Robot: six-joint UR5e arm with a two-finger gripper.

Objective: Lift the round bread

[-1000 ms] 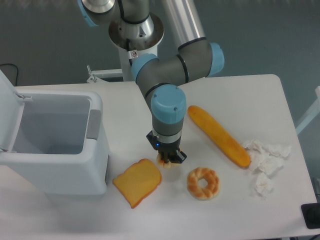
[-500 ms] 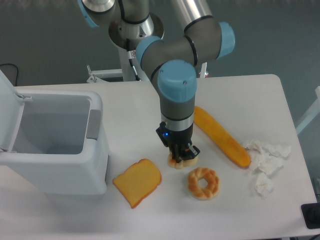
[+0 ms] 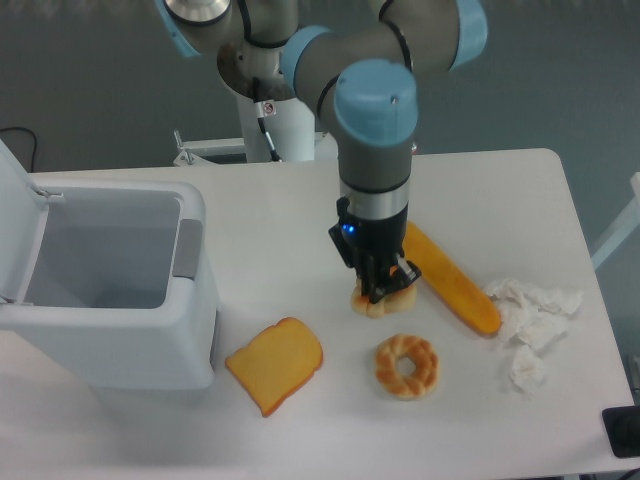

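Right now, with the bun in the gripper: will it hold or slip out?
Probably holds: the gripper is closed on the bun and seems to have it off the table. It looks small, so likely light. The rounded shape could let it twist or slip.

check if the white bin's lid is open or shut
Open. The white bin has its lid swung up at the left edge, and its pale inner walls are visible down into the cavity; no contents are visible.
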